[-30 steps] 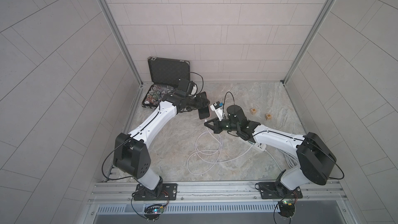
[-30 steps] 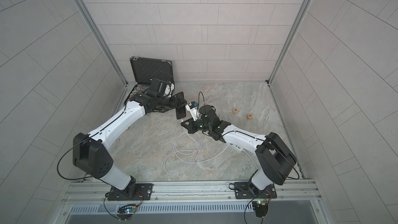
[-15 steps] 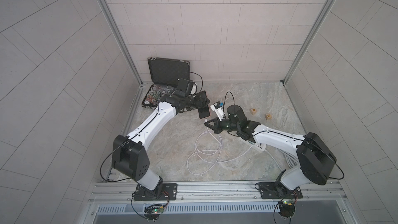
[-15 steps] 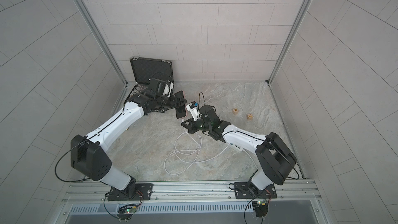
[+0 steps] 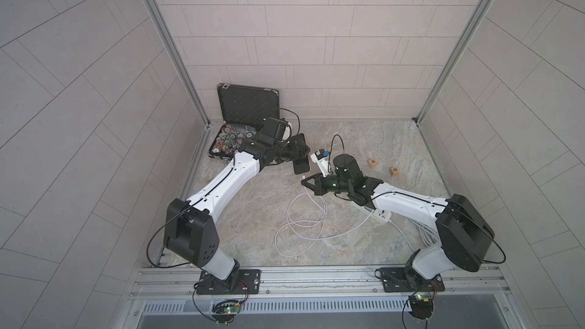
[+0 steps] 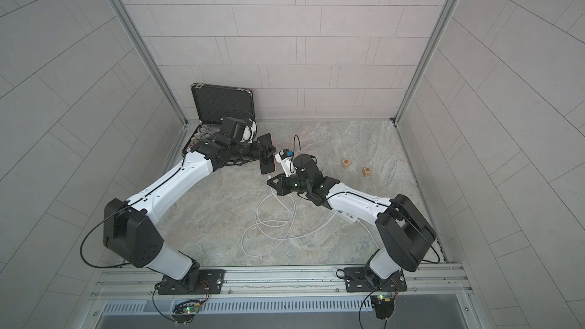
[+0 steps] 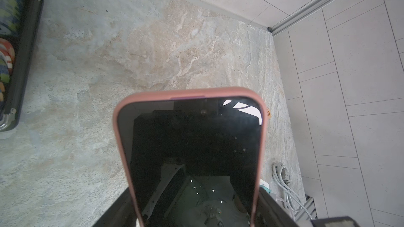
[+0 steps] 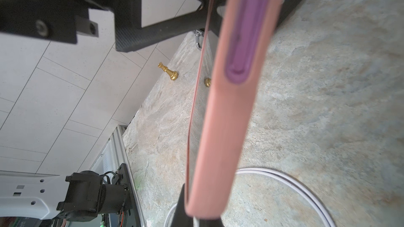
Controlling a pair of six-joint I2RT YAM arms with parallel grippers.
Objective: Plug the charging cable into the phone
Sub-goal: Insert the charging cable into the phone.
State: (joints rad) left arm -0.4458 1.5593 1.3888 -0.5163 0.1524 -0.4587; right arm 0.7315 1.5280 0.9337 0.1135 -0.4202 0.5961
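Observation:
The phone [image 5: 300, 160] [image 6: 267, 157], black with a pink case, hangs above the table, and my left gripper [image 5: 295, 150] is shut on its sides. In the left wrist view the phone's dark screen [image 7: 192, 145] fills the space between the black fingers [image 7: 276, 208]. My right gripper [image 5: 305, 181] [image 6: 271, 181] is shut on the plug end of the white charging cable [image 5: 304, 223], just below the phone's lower end. In the right wrist view the phone's pink edge [image 8: 227, 110] stands right at the fingertips [image 8: 182, 210], hiding the plug tip. The cable's loops [image 8: 286, 181] lie on the table.
A white power strip [image 5: 320, 162] with a teal adapter [image 5: 324, 153] lies in front of my right wrist, its grey cord [image 5: 424, 235] running to the right. An open black case [image 5: 247, 109] of chips stands at the back left. Two wooden blocks [image 5: 372, 162] [image 5: 394, 171] and gold chess pieces [image 8: 168, 74] sit on the table.

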